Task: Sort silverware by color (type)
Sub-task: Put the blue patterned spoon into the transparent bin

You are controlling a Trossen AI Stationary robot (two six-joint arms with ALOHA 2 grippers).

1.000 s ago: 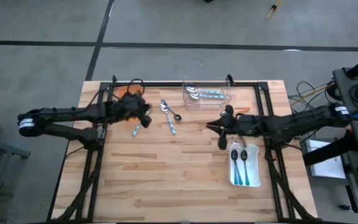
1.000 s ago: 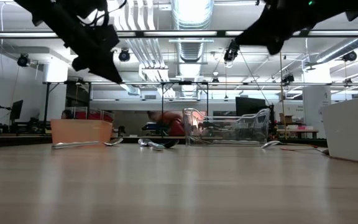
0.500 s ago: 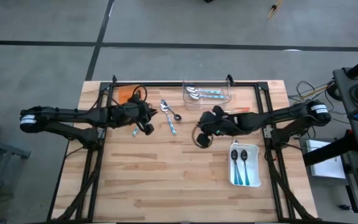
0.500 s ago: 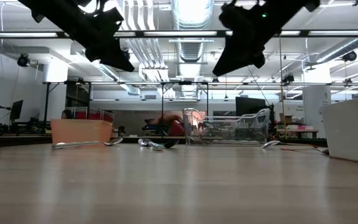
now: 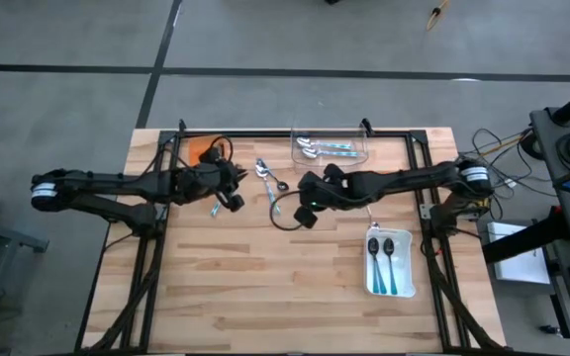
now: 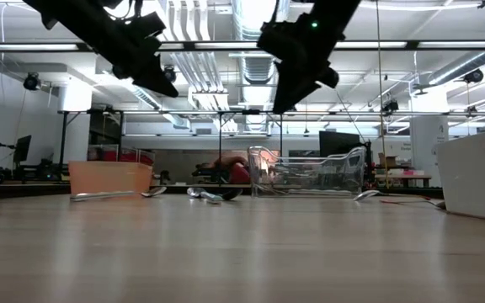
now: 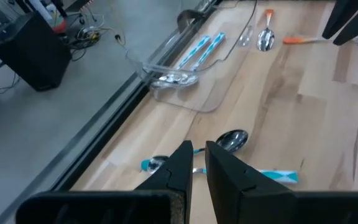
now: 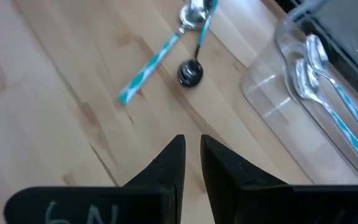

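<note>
Movement over the last second came mostly from your right gripper: it had been hanging near the white tray by the table's right edge, and it swung across toward the middle of the table, stopping just short of the loose spoons. Its jaws were nearly together, a thin slit between them, with nothing held. Your left gripper crept a little toward the same patch and hovered there, jaws likewise almost closed and empty.

The teal-handled spoon lay on the bare wood toward the far edge, centre-left, its bowl crossing a dark-bowled spoon beside it. An orange-handled spoon sat under the right arm, and the orange tray stood in the far left corner. The clear tray at the far edge held teal-handled spoons, and the white tray carried two dark ones.

You had both arms converging on one small cluster, so I judge the next pick was about to start, and you would have needed the right jaws opened first, with the arms kept from crowding each other
</note>
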